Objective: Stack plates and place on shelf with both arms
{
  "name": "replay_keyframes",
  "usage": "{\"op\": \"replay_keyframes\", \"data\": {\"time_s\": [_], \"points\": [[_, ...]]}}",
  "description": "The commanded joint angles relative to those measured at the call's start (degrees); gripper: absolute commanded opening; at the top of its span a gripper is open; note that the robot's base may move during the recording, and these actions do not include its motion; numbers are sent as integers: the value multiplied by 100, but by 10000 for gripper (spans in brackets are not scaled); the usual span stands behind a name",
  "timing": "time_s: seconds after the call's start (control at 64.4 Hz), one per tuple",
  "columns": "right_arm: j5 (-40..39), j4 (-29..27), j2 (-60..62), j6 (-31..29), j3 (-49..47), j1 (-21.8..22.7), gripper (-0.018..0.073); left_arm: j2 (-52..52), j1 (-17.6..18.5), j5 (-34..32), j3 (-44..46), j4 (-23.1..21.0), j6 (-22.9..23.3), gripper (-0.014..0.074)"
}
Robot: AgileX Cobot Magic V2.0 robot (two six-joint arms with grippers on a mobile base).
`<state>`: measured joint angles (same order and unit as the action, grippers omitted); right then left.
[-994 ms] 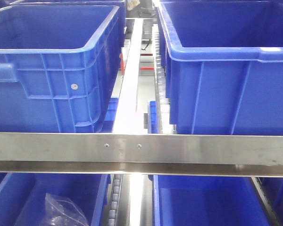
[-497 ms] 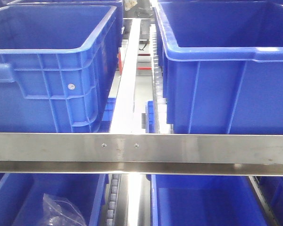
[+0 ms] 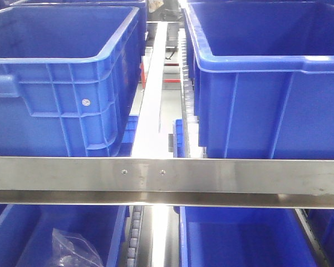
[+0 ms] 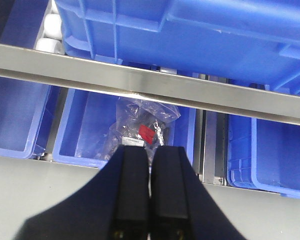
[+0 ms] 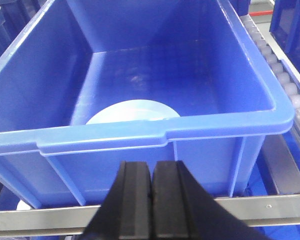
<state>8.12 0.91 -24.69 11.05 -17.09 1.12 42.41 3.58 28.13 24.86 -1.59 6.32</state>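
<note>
The right gripper (image 5: 151, 200) hangs with fingers pressed together, empty, before a blue bin (image 5: 155, 135); the left gripper (image 4: 150, 185) is likewise closed on nothing (above a bagged lower bin (image 4: 85, 125)). One plate (image 5: 132, 112) lies on the bin floor beyond the near wall; reaching in could clip that rim

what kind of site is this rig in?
Likely a warehouse or factory parts rack: blue plastic bins on two levels, a steel shelf rail, roller tracks beside them. One bin holds a pale plate.
</note>
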Motion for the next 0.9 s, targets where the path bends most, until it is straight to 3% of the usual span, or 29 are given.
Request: {"op": "replay_keyframes", "data": {"time_s": [0.0, 0.171, 0.435, 0.497, 0.885], "points": [[-433, -4, 2, -51, -154, 19, 20, -7, -1, -379, 160, -15, 32, 85], [-543, -4, 820, -51, 235, 28, 20, -7, -1, -379, 160, -15, 32, 85], [-1545, -4, 2308, -51, 1920, 28, 20, -7, -1, -379, 160, -15, 32, 85], [-1064, -9, 2639, -46, 1846, 28, 20, -7, -1, -379, 160, -15, 32, 85], [-1136, -9, 2637, -46, 1879, 42, 20, -18, -1, -370, 160, -15, 32, 85]]}}
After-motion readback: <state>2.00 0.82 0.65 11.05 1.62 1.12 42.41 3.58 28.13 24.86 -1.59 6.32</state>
